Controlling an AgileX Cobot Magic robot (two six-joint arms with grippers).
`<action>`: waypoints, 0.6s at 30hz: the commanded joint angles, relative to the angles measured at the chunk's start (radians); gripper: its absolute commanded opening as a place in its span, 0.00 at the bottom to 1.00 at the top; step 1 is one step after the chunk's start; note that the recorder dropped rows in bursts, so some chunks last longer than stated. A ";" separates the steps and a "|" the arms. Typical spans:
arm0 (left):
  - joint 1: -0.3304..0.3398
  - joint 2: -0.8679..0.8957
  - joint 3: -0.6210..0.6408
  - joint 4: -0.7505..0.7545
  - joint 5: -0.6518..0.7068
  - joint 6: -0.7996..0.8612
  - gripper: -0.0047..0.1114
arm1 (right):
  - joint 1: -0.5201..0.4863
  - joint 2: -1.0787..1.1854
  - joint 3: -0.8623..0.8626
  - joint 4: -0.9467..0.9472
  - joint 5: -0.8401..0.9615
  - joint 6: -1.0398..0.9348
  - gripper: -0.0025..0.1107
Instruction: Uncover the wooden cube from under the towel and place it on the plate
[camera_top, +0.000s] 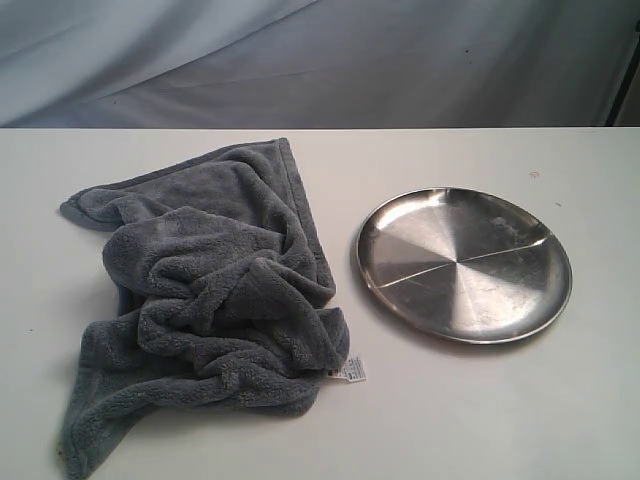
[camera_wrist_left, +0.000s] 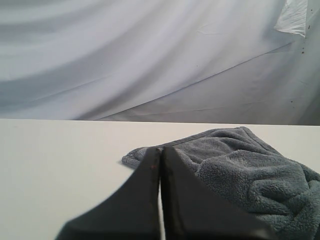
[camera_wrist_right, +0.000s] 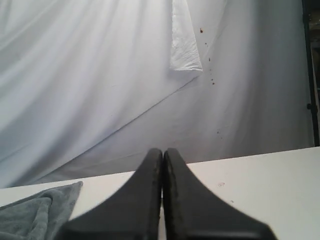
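The dark grey towel (camera_top: 205, 300) lies crumpled on the left half of the white table, its small white tag (camera_top: 349, 372) at the near right edge. The wooden cube is hidden; a raised hump in the towel's middle is all that shows. The silver plate (camera_top: 465, 263) sits bare to the towel's right. Neither arm appears in the exterior view. My left gripper (camera_wrist_left: 161, 150) is shut, its tips in front of a corner of the towel (camera_wrist_left: 250, 170), apart from it. My right gripper (camera_wrist_right: 163, 152) is shut too, with an edge of the towel (camera_wrist_right: 35, 212) off to one side.
The white table (camera_top: 480, 420) stretches around the towel and the plate. A grey-white draped cloth backdrop (camera_top: 300, 60) hangs behind the table's far edge. A dark vertical post (camera_top: 625, 80) stands at the far right.
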 joint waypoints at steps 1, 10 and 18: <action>-0.001 -0.002 0.004 0.001 -0.002 -0.002 0.05 | -0.008 -0.005 -0.085 0.005 -0.021 0.014 0.02; -0.001 -0.002 0.004 0.001 -0.002 -0.002 0.05 | 0.032 -0.005 -0.572 -0.121 0.019 0.006 0.02; -0.001 -0.002 0.004 0.001 -0.002 -0.002 0.05 | 0.053 0.097 -0.818 -0.145 0.550 -0.052 0.02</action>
